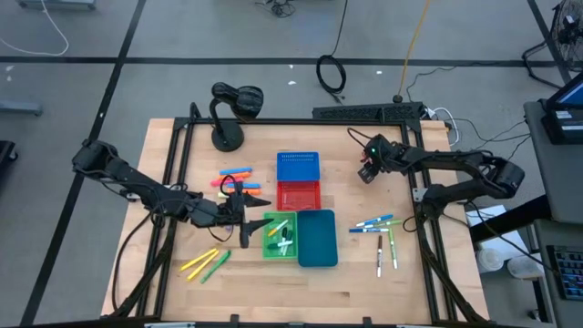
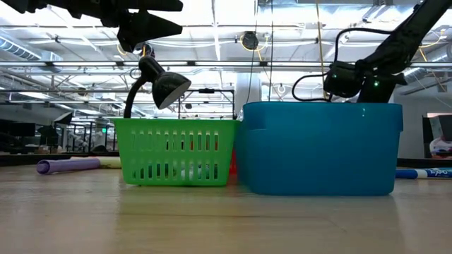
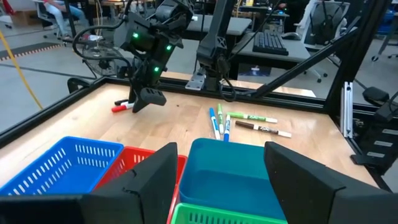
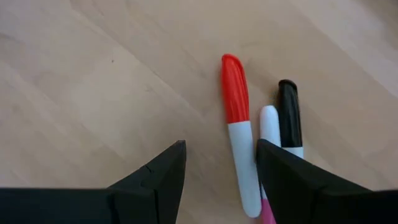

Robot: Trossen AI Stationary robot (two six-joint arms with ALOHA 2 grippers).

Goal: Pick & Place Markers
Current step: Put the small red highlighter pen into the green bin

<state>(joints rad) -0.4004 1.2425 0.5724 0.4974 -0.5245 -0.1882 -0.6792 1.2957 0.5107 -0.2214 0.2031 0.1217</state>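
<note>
The left end effector (image 1: 244, 211) hangs left of centre in the overhead picture, above the green bin (image 1: 280, 237), fingers partly open and holding nothing; the right end effector (image 1: 366, 171) sits upper right of centre, low over the worktop (image 1: 173, 164), also partly open and empty; between its fingers lies a red-capped marker (image 4: 239, 130), with a black-capped marker (image 4: 288, 118) just beside it; neither is touched. Other markers are scattered about; orange and pink ones (image 1: 235, 173) left of the blue bin (image 1: 298, 167), yellow and green ones (image 1: 206, 263) lower left, blue and green ones (image 1: 383, 228) right of the teal bin (image 1: 317, 239), a few inside the green bin.
</note>
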